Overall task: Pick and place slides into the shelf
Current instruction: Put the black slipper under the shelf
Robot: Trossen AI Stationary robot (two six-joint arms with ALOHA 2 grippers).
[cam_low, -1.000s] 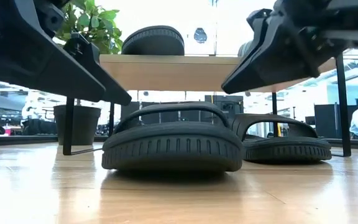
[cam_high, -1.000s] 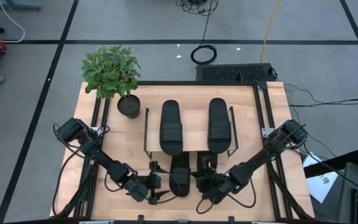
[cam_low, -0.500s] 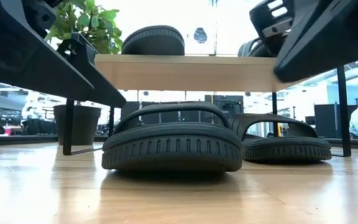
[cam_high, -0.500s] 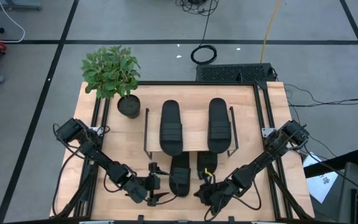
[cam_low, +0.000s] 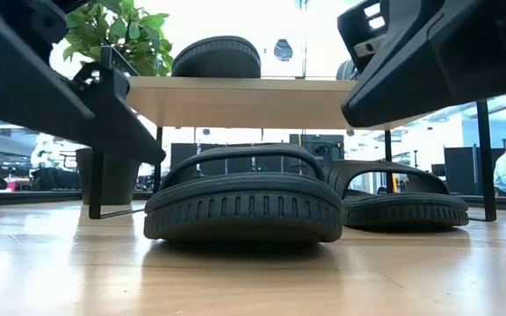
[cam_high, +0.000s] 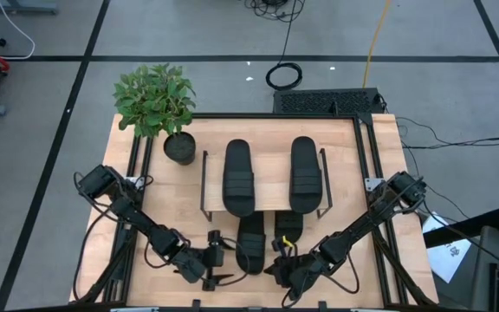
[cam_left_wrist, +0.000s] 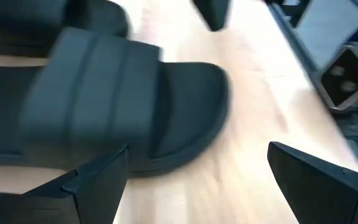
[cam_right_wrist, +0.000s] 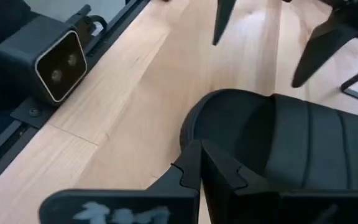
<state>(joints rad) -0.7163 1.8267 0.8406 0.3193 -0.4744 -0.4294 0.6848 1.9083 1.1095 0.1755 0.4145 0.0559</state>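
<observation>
From above, two slides [cam_high: 239, 176] [cam_high: 304, 173] lie on the shelf [cam_high: 271, 184] top, and two [cam_high: 250, 243] [cam_high: 288, 227] sit under its near edge. The left gripper [cam_high: 216, 264], spread wide and empty, hovers left of the near-left slide. The right gripper [cam_high: 277, 269] is pinched closed, empty.

Low view: both lower slides [cam_low: 242, 205] [cam_low: 400, 202] rest on the table [cam_low: 253, 281].

Bright backlit low view; left wrist view perhaps motion-blurred.

Lower slides [cam_high: 250, 243] half hidden under the shelf [cam_high: 267, 198] top board (high view), left wrist view blurred
</observation>
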